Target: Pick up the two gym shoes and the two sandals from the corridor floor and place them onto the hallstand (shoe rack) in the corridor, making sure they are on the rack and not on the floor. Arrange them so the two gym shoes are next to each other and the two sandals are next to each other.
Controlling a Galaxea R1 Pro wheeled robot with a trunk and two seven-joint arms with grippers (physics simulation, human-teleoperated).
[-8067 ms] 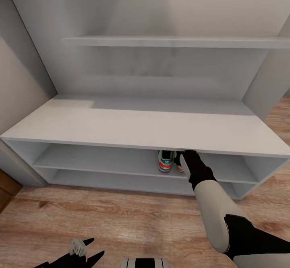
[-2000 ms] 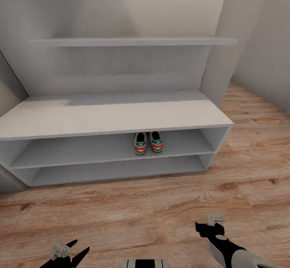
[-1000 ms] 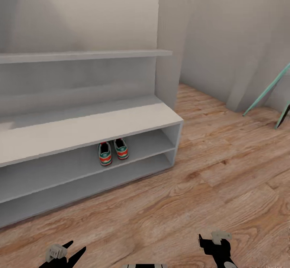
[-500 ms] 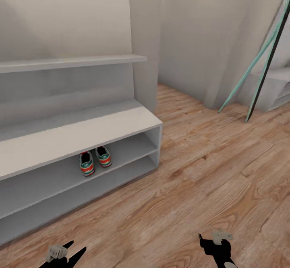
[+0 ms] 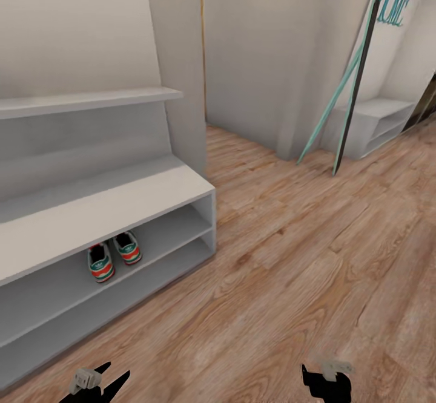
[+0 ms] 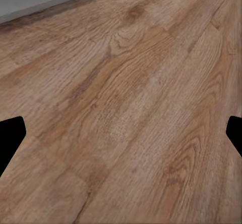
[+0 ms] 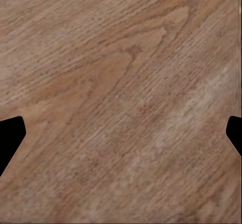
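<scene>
The two gym shoes (image 5: 114,255) stand side by side, heels outward, on the upper of the two low shelves of the hallstand (image 5: 91,209) at the left of the head view. The two sandals are out of view. My left gripper (image 5: 112,376) and right gripper (image 5: 325,374) hang low at the picture's bottom edge, both over the corridor floor (image 5: 284,270). In the wrist views the left gripper (image 6: 121,133) and the right gripper (image 7: 121,133) are open, with bare planks between the fingers.
A teal pole and a dark pole (image 5: 350,94) lean against the far wall at the right. Beside them stands a small white low shelf unit (image 5: 378,121). A narrow passage (image 5: 209,131) runs on past the hallstand's end panel.
The camera has swung right, so the hallstand and shoes slid left in the picture. Earlier my right arm reached to the shelf by the gym shoes; it is now drawn back, empty.
</scene>
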